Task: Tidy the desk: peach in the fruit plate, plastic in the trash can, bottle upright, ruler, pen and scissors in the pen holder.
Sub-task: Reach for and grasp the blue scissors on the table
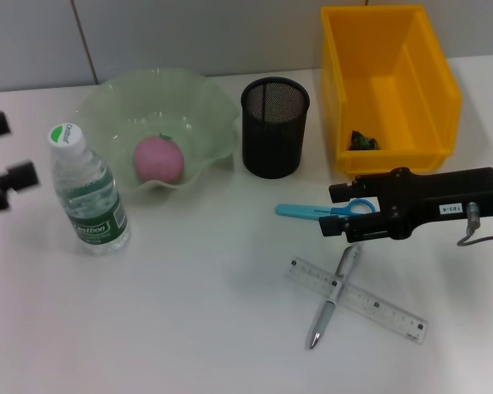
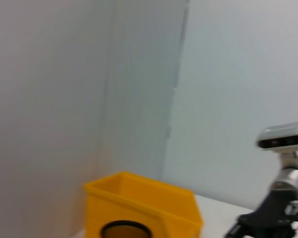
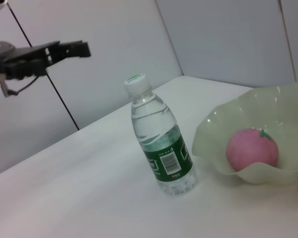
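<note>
— What's on the white tabletop (image 1: 189, 328), biggest first?

— Yellow trash can (image 1: 389, 82) with a dark scrap inside, green fruit plate (image 1: 107, 107) holding the peach (image 1: 158, 159), mesh pen holder (image 1: 274, 127), and the water bottle (image 1: 88, 193) upright.

— And the tools?

— The right tool (image 1: 335, 211), parted, hovers over the blue scissors (image 1: 308, 211), partly hiding them. The pen (image 1: 335, 295) lies across the ruler (image 1: 357, 299). The left tool (image 1: 4, 156) is cut off at the edge; its grip I can't tell.

Pen (image 1: 335, 294) across ruler (image 1: 357, 299)
</note>
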`<state>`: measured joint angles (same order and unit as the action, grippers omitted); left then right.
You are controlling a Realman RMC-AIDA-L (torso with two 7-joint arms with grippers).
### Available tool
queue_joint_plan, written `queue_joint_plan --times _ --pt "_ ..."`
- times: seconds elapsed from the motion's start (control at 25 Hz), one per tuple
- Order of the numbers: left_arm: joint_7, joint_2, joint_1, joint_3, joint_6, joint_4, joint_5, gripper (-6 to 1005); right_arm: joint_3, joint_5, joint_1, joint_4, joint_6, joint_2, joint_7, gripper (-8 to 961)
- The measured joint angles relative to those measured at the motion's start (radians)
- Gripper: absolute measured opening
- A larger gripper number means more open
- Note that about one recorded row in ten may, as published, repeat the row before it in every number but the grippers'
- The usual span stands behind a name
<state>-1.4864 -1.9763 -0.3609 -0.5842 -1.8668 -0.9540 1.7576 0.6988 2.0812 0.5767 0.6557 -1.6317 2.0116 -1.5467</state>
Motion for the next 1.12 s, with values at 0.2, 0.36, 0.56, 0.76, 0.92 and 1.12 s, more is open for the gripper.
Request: queue_joint_plan --times 0.2,0.36,0.56,0.76,0.92,1.12 --pt "0.028 -0.033 0.008 -0.052 -0.037 0.019 0.027 869 0.000 0.000 -0.003 0.001 -0.003 -0.001 -0.003 741" --pt "0.079 -0.048 0.012 -0.099 -0.032 0.057 0.063 869 0.000 0.000 -0.006 0.002 -0.003 -0.001 -0.004 740" --pt "0.151 -0.070 0.011 -0.140 -0.030 0.100 0.084 869 0.001 0.000 -0.008 0.002 -0.003 -0.001 -0.009 740" --pt "0.224 -0.085 0.011 -0.167 -0.017 0.143 0.089 870 0.010 0.004 -0.006 0.011 -0.004 0.000 -0.033 741" --pt "0.289 -0.085 0.002 -0.175 0.001 0.216 0.089 870 0.044 0.010 -0.007 0.070 -0.004 0.006 -0.078 741" --pt "0.325 -0.087 0.001 -0.195 0.022 0.248 0.089 870 0.082 0.012 -0.006 0.124 -0.006 0.010 -0.125 740"
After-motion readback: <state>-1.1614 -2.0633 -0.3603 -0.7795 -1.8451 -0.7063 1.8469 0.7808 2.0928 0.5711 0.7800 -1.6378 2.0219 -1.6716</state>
